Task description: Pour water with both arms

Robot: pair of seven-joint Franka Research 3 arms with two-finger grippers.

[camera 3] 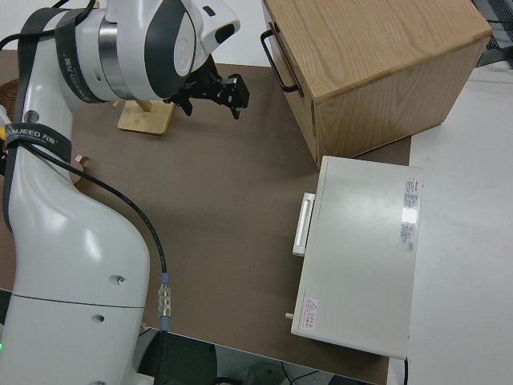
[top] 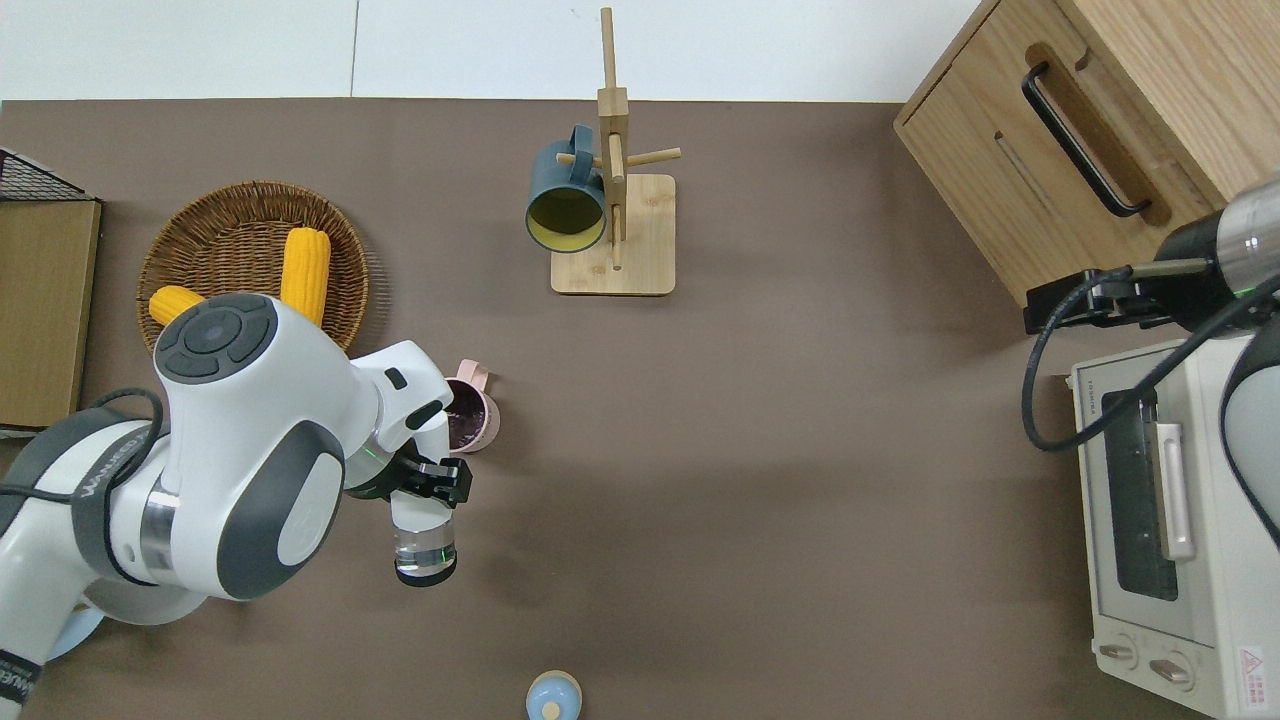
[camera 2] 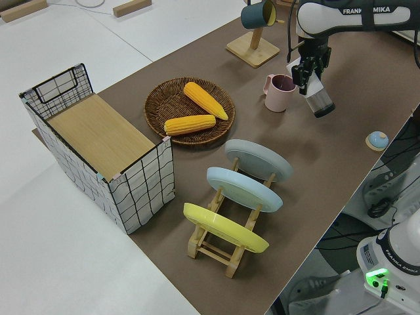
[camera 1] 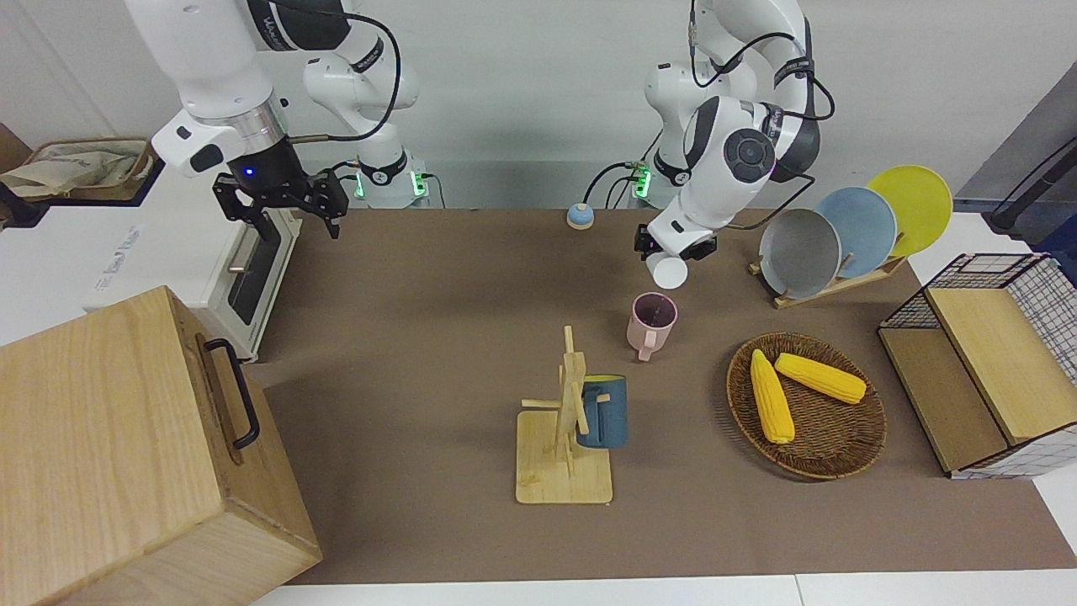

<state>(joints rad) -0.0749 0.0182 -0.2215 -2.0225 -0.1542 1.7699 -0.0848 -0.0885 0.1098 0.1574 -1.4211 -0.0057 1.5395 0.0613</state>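
1. The left gripper (top: 432,487) has its jaws closed on a white bottle (top: 424,545), tipped on its side in the air over the desk (top: 760,480).
2. A pink mug (top: 468,415) stands upright on the desk, just beside the gripper.
3. The right gripper (camera 1: 282,206), jaws spread and holding nothing, is parked by the oven (camera 1: 252,282).
4. A blue mug (camera 1: 603,411) hangs on the rack (camera 1: 565,438).

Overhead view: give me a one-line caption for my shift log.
Left gripper holds a white bottle tipped on its side beside the pink mug; right arm parked.
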